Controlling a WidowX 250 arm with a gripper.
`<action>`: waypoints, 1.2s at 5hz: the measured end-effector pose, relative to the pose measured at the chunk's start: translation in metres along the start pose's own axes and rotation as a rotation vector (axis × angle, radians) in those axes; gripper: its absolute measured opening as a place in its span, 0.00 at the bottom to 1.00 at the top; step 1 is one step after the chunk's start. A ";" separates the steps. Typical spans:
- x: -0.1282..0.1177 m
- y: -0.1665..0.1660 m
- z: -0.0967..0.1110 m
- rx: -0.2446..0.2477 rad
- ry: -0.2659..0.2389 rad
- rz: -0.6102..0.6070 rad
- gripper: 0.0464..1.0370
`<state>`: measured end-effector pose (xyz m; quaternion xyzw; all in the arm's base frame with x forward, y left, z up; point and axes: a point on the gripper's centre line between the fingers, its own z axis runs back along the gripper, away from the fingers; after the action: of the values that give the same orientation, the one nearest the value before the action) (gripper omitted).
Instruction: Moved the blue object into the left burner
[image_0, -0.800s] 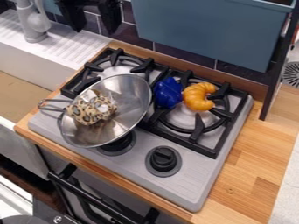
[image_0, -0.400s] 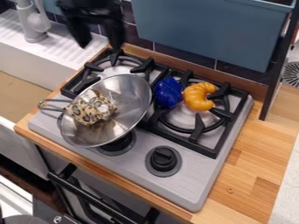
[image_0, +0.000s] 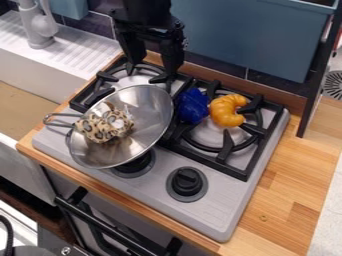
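Two fingers of the black gripper (image_0: 154, 69) hang down, spread apart with nothing pinched between them, near the back of the left burner (image_0: 137, 80). The blue object (image_0: 193, 106), glossy and lumpy with creased facets, lies down and to the right of the fingers, on the dark grate (image_0: 245, 172) between the two burners. Just beside it, farther from the fingers, is a smooth, ridged orange crescent (image_0: 227, 110). Below the fingers sits a shiny metal pan (image_0: 148, 120), round and tilted, its looped wire handle (image_0: 60, 119) pointing left; inside lies a bunched, leopard-spotted cloth (image_0: 100, 127). Nearer the camera than the fingers are a round black knob (image_0: 187, 181) on the brushed grey stovetop (image_0: 220, 212) and the striped wood counter (image_0: 284, 200). Behind the fingers are dark, glossy tiles (image_0: 224, 63).
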<state>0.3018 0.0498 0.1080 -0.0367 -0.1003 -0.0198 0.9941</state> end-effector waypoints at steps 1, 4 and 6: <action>0.011 -0.019 0.000 -0.021 0.013 -0.118 0.96; 0.021 -0.042 -0.025 -0.065 0.103 -0.391 0.96; 0.013 -0.034 -0.036 -0.061 0.125 -0.432 0.96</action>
<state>0.3197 0.0125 0.0774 -0.0431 -0.0435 -0.2373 0.9695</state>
